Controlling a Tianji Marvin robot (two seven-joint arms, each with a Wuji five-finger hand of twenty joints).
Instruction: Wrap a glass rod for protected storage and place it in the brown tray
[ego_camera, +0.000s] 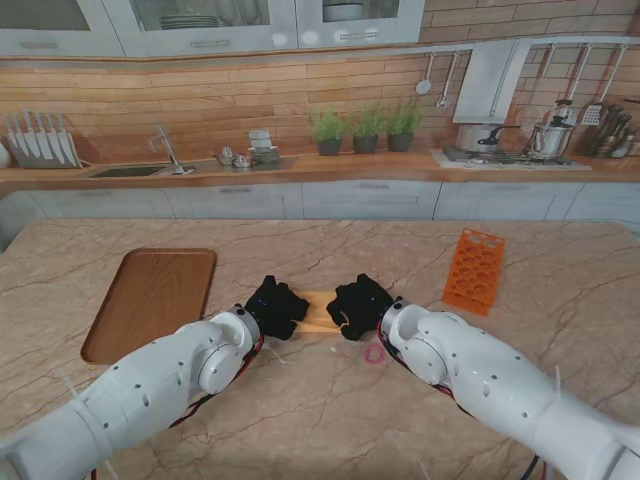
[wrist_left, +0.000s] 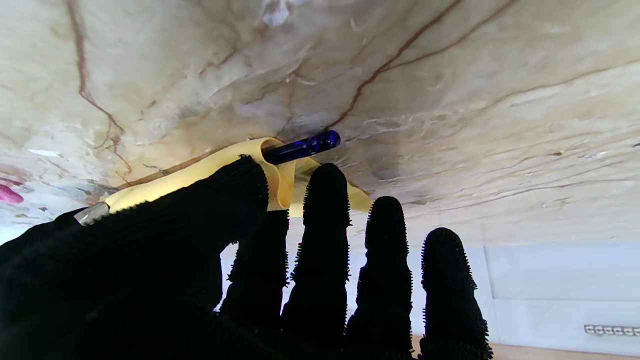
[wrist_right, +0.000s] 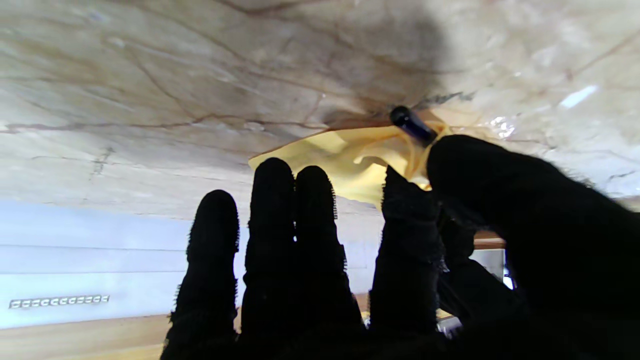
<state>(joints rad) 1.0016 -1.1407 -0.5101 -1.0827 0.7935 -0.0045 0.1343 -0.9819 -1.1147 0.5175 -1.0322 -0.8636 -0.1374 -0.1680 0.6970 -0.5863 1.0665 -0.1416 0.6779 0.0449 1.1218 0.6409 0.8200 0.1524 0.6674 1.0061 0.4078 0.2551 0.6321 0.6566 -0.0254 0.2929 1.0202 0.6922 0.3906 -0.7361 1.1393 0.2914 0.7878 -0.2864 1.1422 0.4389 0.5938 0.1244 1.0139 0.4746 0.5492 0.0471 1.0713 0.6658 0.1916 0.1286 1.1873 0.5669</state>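
Both hands, left hand (ego_camera: 276, 307) and right hand (ego_camera: 361, 305), pinch yellow wrapping cloth (ego_camera: 318, 312) around the brittle, slippery glass rod (wrist_left: 302, 147) at frame centre, best held by its cloth-wrapped middle.

Counted on the table: 1 tray (ego_camera: 152, 300), 1 orange rack (ego_camera: 474, 269), 1 yellow sheet (ego_camera: 318, 312), 1 blue rod (wrist_left: 302, 147), 1 pink ring (ego_camera: 374, 353). Over the sheet, 2 gloved hands: left hand (ego_camera: 276, 307), right hand (ego_camera: 359, 306). On the far counter, 3 plants (ego_camera: 366, 128).
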